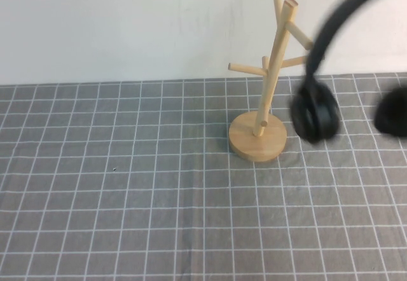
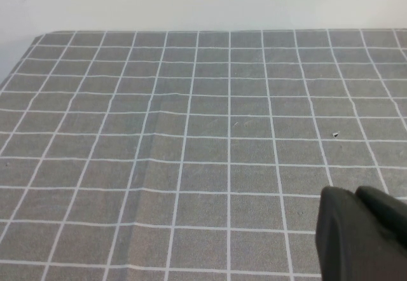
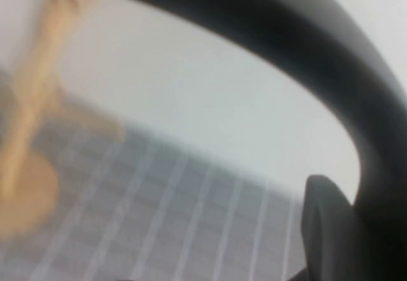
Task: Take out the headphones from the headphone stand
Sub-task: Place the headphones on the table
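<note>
**Setting: staged test bench**

The table [image 1: 127, 217] is covered by a grey cloth with a white grid, set against a plain white wall [image 1: 114, 27]; a bare lab-style bench, with no household furnishings visible

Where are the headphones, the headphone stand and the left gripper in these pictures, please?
headphones [image 1: 315, 110]: high view, left earcup.
headphone stand [image 1: 257, 144]: high view, round base.
left gripper [image 2: 359, 230]: left wrist view, dark fingers.
</note>
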### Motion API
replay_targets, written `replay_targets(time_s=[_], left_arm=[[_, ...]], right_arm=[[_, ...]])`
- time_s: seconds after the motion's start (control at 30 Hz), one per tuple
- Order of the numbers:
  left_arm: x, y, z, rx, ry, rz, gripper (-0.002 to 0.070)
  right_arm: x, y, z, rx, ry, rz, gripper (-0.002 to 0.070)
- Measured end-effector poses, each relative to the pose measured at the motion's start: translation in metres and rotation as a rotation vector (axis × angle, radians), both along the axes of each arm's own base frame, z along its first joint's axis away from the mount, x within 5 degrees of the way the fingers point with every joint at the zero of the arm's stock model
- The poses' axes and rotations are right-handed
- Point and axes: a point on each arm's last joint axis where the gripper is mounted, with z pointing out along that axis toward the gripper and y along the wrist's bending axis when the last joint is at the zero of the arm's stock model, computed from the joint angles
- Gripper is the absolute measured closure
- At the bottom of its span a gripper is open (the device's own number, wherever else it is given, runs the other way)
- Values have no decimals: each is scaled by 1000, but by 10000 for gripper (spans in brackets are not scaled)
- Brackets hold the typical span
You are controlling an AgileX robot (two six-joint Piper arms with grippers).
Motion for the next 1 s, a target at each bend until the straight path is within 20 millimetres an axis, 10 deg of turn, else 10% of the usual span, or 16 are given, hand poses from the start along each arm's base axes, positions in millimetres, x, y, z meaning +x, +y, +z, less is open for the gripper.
replay_targets(time_s=[0.57, 0.8, 1.0], left_arm=[[0, 0, 0, 0, 0, 0, 679], [0, 0, 0, 0, 0, 0, 679], [0, 0, 0, 0, 0, 0, 679]], right_arm=[[32, 9, -213, -116, 729, -96, 628], [69, 13, -243, -142, 800, -146, 605], [78, 15, -232, -123, 768, -172, 370]])
